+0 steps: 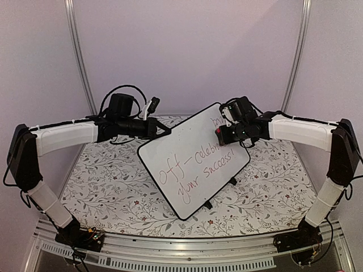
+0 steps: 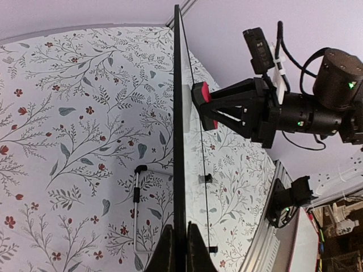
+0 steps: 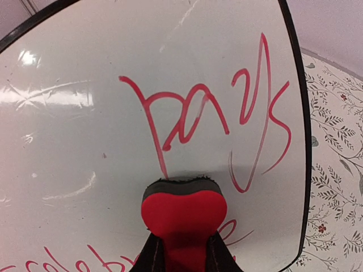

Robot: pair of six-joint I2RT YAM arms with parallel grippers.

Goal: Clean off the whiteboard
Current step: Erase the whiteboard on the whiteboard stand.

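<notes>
A: Whiteboard (image 1: 164, 156), top view: glossy white rectangular board with rounded corners and a thin black rim, tilted mid-table over the floral-print tablecloth (image 1: 102, 175). Can't tell if its low corner touches the cloth.

B: Writing on it?

A: Red handwriting (image 1: 198, 170) across the face, reads "off—celebrate your success!", plus more scrawl at the top right corner. Two small black feet (image 1: 232, 181) stick out from the lower right edge.

B: Pincers?

A: Left gripper (image 1: 166, 132) is clamped on the board's left edge. Right gripper (image 1: 220, 136) is closed on a small red eraser block (image 1: 218, 131), which sits at the board's top right, by the scrawl.

B: Left wrist view?

A: Board is edge-on, with the black rim (image 2: 179, 141) running up the frame. The left fingers (image 2: 167, 252) pinch that rim from both sides at the bottom. The eraser (image 2: 199, 92) touches the written face, with the right gripper (image 2: 211, 109) behind it, gripping it. Floral cloth shows on both sides of the board.

B: Right wrist?

A: The board face fills most of the frame. The eraser (image 3: 184, 212) has a red heart-like back and a dark felt pad in front. The pad is flat against the board just below the red word "pays". The right fingers (image 3: 148, 258) are tight on the block's sides. More red letters at bottom left. Cloth shows past the rim on the right.
</notes>
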